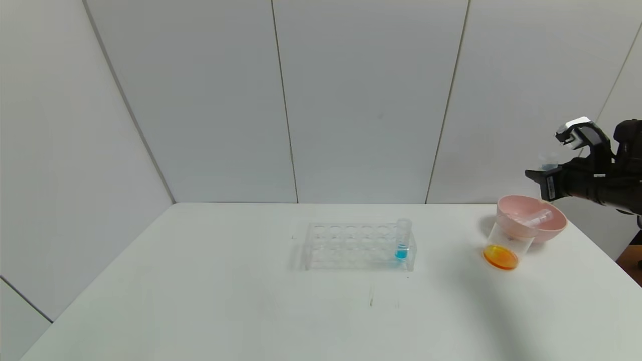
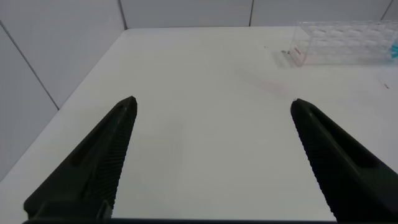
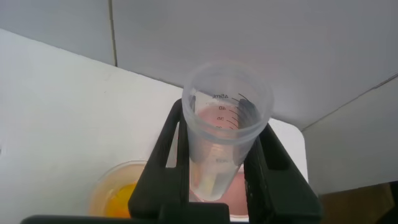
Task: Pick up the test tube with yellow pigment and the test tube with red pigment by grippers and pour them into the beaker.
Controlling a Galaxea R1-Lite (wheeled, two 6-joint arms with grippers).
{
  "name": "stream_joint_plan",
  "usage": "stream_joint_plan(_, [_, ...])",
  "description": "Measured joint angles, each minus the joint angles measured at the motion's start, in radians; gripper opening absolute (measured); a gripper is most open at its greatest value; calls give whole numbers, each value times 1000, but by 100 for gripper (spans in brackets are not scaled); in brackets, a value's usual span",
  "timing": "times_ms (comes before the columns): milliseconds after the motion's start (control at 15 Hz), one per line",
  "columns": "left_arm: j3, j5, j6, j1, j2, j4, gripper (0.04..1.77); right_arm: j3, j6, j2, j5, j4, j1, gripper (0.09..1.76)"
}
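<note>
The right gripper is hanging in the air at the far right, above the pink bowl, with its fingers clamping a clear graduated tube that is looking empty of pigment in the right wrist view; which of the two tubes it was cannot be told now. The beaker is standing on the tabletop touching the near left side of the bowl, and it is holding a shallow layer of orange-yellow liquid, which suggests that both pigments are already sitting in it, mixed. Another empty clear tube is lying tilted inside the bowl. In the clear rack at the middle of the tabletop only the tube with blue liquid is standing, at its right end, well apart from the beaker. The left gripper is idling well above the left part of the tabletop with its fingers spread wide and nothing between them. Judging by this, the pouring is looking finished, and what is left is probably only dropping the held tube into the bowl.
</note>
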Motion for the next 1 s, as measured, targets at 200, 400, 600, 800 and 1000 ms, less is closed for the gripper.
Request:
stream_joint_plan(200, [0,0,0,0,0,0,176,-10,19,20,0,0,0,56])
stream_joint_plan(400, [0,0,0,0,0,0,176,-15,35,38,-1,1,-13,56])
stream_joint_plan(600, [0,0,0,0,0,0,176,-17,38,52,-3,-8,-25,56])
stream_joint_plan(800, [0,0,0,0,0,0,176,-32,57,87,-4,-17,-50,56])
stream_joint_plan(1000, [0,0,0,0,0,0,176,-45,60,123,-4,-18,-65,74])
